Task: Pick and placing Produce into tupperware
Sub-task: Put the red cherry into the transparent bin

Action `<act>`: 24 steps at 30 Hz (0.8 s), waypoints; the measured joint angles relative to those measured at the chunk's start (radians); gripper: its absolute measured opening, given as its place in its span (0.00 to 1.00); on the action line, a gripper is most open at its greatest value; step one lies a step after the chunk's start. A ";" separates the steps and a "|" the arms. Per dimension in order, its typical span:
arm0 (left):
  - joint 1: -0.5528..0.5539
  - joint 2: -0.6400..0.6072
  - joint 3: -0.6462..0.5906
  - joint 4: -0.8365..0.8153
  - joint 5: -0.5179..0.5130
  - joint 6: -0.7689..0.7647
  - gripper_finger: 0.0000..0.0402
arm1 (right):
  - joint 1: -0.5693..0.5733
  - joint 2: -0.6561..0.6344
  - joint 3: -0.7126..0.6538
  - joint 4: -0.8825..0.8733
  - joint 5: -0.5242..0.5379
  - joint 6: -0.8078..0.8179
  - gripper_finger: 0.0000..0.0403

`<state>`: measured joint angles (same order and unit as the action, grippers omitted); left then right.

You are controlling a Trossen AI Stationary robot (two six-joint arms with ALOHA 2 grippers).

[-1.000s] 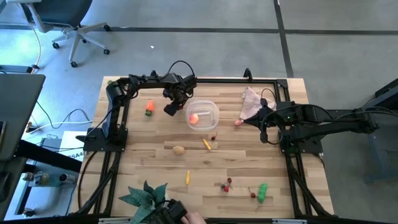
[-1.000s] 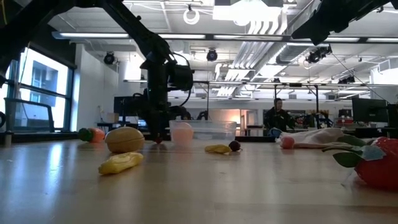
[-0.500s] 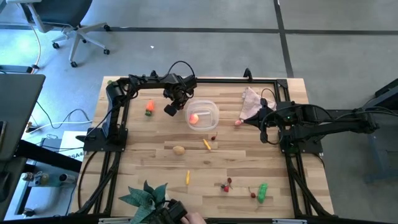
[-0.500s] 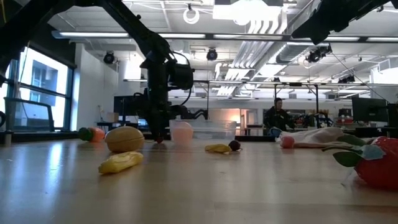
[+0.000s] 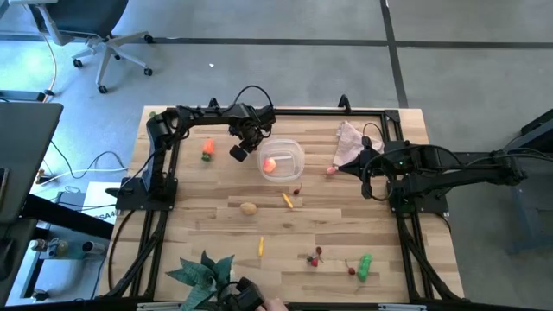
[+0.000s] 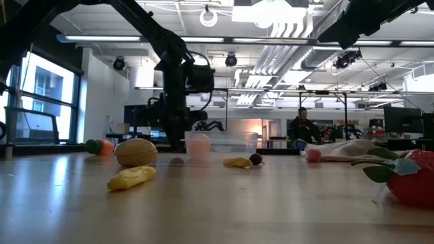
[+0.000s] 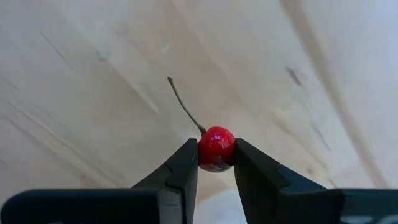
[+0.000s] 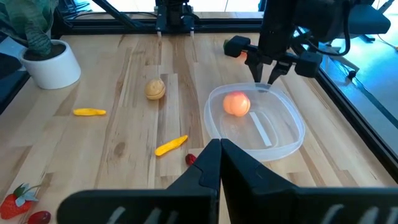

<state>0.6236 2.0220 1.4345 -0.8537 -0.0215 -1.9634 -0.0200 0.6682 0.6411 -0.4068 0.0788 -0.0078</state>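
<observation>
The left gripper (image 7: 216, 163) pinches a red cherry (image 7: 216, 148), its underside hidden between the fingers, just left of the clear tub (image 5: 282, 160) at upper centre. The right gripper (image 8: 219, 163), closed and empty, waits at the table's right edge.

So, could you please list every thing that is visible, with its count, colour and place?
cherry: one, red, held in the left gripper beside the tupperware
tupperware: one, clear, table centre, far half
peach-like fruit: one, orange-pink, inside the tupperware
carrot: one, orange, far left
potato: one, tan, middle
yellow sticks: two, middle and nearer
pepper: one, green, near right
cloth: one, pinkish-beige, far right
plant: one, green, near edge
left gripper: shut on the cherry
right gripper: shut, right side
</observation>
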 joint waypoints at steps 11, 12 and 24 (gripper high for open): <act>-0.053 -0.086 0.040 -0.067 -0.076 -0.035 0.21 | 0.000 0.000 0.000 0.000 0.000 0.000 0.00; -0.059 -0.094 0.044 -0.067 -0.084 -0.034 0.21 | 0.000 0.000 0.000 0.000 0.000 0.000 0.00; -0.185 -0.176 0.047 0.035 -0.127 -0.062 0.21 | 0.000 0.000 0.000 -0.001 0.000 0.000 0.00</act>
<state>0.4386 1.8458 1.4811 -0.8190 -0.1489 -2.0251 -0.0198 0.6682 0.6411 -0.4075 0.0788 -0.0078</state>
